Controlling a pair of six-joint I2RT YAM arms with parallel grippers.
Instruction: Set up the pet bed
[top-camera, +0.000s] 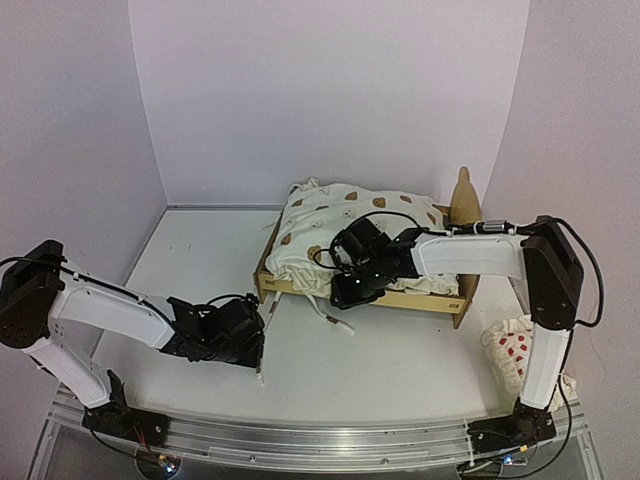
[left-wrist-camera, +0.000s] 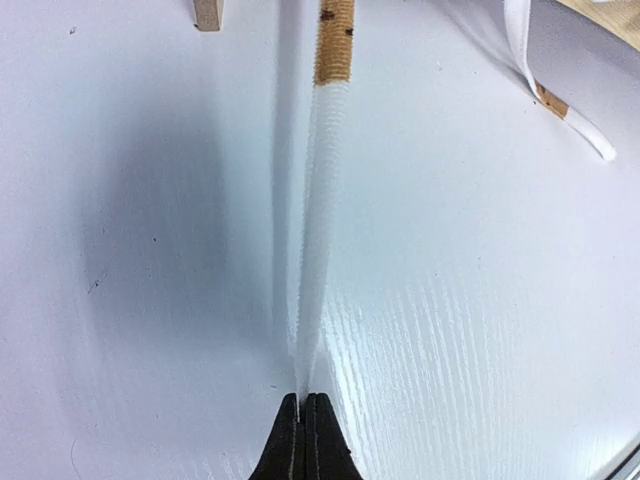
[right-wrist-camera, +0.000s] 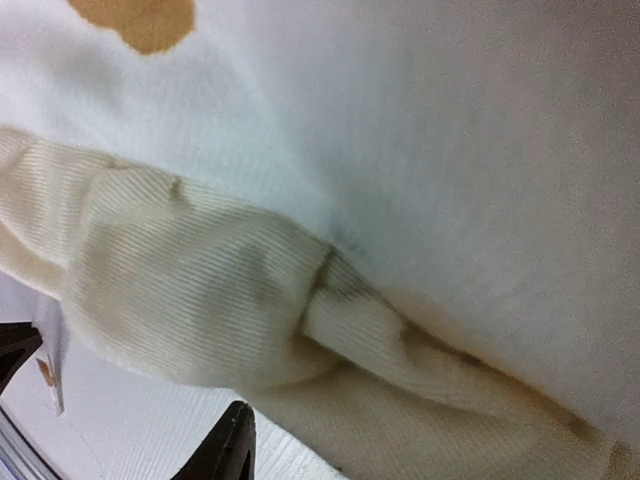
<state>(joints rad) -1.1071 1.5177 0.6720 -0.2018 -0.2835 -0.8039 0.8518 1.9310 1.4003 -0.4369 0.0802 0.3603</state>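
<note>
The pet bed (top-camera: 432, 300), a light plywood frame with an ear-shaped headboard, stands at mid-table. The cream bear-print cushion (top-camera: 340, 225) lies bunched on it. My left gripper (top-camera: 256, 345) is low on the table in front of the bed's left corner, shut on a white cushion tie (left-wrist-camera: 312, 250) that runs taut away from the jaws (left-wrist-camera: 302, 400). My right gripper (top-camera: 347, 290) is at the cushion's front edge. In the right wrist view the ruffle (right-wrist-camera: 200, 290) fills the frame, and both fingertips show.
A small white red-dotted pillow (top-camera: 508, 350) lies by the right arm's base. A second loose tie (top-camera: 335, 320) trails on the table in front of the bed, also in the left wrist view (left-wrist-camera: 560, 100). A bed leg (left-wrist-camera: 207, 12) shows there.
</note>
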